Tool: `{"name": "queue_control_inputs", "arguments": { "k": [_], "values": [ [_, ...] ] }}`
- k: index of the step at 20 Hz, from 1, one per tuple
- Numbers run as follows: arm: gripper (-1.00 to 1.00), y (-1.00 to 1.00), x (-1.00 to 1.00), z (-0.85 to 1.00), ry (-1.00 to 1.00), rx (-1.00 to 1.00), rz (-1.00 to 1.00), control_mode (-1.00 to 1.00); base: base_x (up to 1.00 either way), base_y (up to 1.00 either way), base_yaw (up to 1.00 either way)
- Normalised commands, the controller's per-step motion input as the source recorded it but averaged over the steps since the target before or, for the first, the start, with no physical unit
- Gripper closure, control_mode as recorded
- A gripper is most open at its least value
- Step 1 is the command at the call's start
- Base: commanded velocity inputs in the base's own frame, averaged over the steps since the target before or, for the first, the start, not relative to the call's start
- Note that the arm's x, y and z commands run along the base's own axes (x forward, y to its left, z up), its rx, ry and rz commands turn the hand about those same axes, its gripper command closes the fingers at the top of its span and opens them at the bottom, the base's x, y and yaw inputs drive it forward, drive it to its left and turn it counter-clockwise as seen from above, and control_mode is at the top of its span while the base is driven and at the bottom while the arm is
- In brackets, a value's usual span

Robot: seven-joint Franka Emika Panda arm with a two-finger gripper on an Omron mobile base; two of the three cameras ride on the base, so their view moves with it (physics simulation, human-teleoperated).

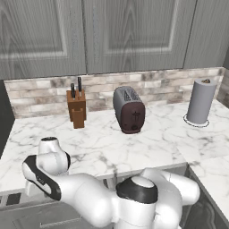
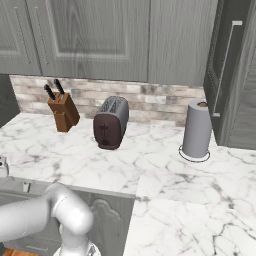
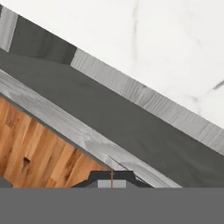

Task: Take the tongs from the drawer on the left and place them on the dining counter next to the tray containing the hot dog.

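Note:
In the hand view the drawer point(image 3: 109, 118) stands pulled out below the marble counter edge point(image 3: 170, 57). It shows a dark inside between a grey back strip and its grey front rim point(image 3: 65, 127). The tongs are out of view in that dark inside. My gripper point(image 3: 111, 178) hovers just past the front rim, above the floor. Its dark fingertips meet along a thin seam with nothing visible between them. In the left base view my arm point(image 1: 89, 197) bends down to the lower left, below the counter's front edge. The dining counter, tray and hot dog are out of view.
A dark toaster point(image 1: 129, 109), a wooden knife block point(image 1: 77, 107) and a paper towel roll point(image 1: 200, 102) stand on the marble counter point(image 1: 103, 147) under grey wall cabinets. Wooden floor point(image 3: 39, 148) lies below the drawer.

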Motion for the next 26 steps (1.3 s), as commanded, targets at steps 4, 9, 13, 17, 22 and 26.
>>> {"name": "queue_control_inputs", "arguments": {
  "k": [4,9,13,17,22,26],
  "values": [
    [1.00,-0.13,0.05,-0.09,0.10,-0.11,-0.04,-1.00,0.00,0.00,0.00],
    [1.00,-0.12,0.02,-0.26,0.02,-0.14,-0.03,-1.00,0.00,0.00,0.00],
    [1.00,-0.19,0.03,-0.13,0.00,-0.10,-0.02,-1.00,0.00,0.00,0.00],
    [1.00,-0.21,0.05,-0.08,0.00,-0.05,-0.03,-1.00,0.00,0.00,0.00],
    [1.00,-0.23,0.04,-0.17,0.00,-0.03,-0.02,-1.00,0.00,0.00,0.00],
    [1.00,-0.20,0.08,-0.25,0.00,-0.03,-0.03,-1.00,0.00,0.00,0.00]
  ]
}}
